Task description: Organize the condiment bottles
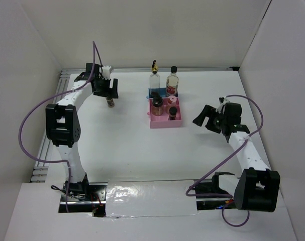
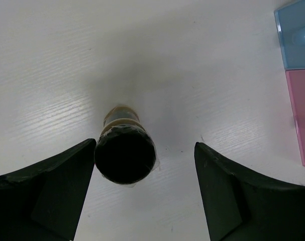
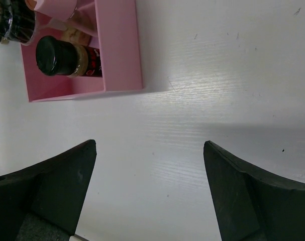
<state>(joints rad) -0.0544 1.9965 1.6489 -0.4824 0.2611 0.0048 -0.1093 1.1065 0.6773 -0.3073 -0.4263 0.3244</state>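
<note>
one spice jar stands within left gripper, outside pink tray.

Bright, even overhead light on the white table, soft diffuse shadows, glare along the foil strip at near edge; left wrist view: spice jar lid slightly soft.

I have two arms, my left arm and my right arm, each made of slim white tubes joined by chunky black joint housings. A thin purple cable loops loosely off each one. My left gripper and right gripper are black. Up close, my fingers are broad, matte black wedges with faintly scuffed edges.
</note>
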